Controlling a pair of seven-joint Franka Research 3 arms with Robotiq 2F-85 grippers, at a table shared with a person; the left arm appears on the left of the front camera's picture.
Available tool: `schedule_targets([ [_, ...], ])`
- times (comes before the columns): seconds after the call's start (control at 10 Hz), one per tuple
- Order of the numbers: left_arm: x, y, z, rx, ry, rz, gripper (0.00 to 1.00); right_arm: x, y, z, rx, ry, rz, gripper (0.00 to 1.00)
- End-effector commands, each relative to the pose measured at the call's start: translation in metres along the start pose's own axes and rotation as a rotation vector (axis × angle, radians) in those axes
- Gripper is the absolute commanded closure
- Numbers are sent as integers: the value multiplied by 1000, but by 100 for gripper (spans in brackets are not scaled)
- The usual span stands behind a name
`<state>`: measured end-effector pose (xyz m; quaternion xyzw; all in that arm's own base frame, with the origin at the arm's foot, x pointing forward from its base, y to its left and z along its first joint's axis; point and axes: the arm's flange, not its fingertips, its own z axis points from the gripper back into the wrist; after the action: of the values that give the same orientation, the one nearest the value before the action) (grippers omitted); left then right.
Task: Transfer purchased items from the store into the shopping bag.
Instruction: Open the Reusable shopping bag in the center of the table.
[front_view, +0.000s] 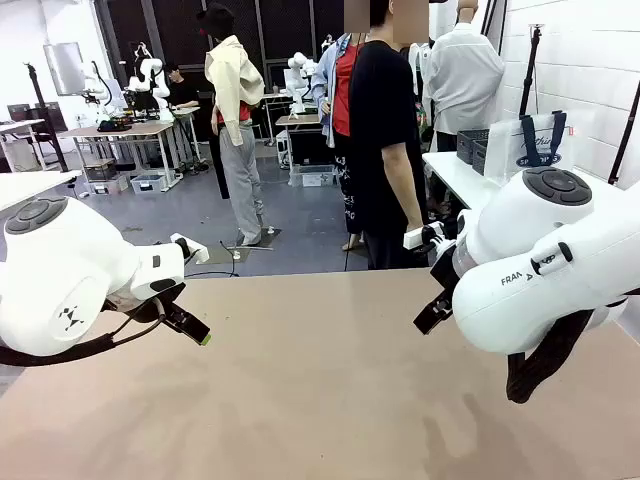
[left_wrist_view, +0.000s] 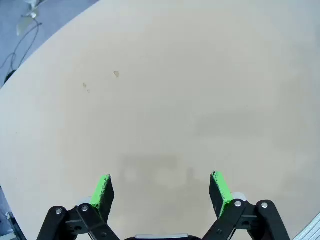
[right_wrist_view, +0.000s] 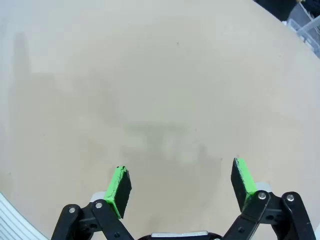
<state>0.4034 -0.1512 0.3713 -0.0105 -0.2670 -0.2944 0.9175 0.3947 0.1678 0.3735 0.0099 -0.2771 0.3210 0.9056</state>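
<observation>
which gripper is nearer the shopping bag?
Right. The shopping bag sits on a white table far right; right gripper is on that side, left gripper at the opposite side.

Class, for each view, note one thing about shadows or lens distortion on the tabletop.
Front view: soft, diffuse shadows on the tan matte tabletop. Left wrist view: faint grey shadow ahead of the black, green-padded left gripper; table edge bows. Right wrist view: similar faint shadow ahead of the right gripper.
</observation>
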Motion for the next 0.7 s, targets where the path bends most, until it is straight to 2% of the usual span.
schedule_targets([
  [0.0,0,0,0,0,-1,0,0,0,0,0,0,0,0,0],
  [0.6,0,0,0,0,-1,0,0,0,0,0,0,0,0,0],
])
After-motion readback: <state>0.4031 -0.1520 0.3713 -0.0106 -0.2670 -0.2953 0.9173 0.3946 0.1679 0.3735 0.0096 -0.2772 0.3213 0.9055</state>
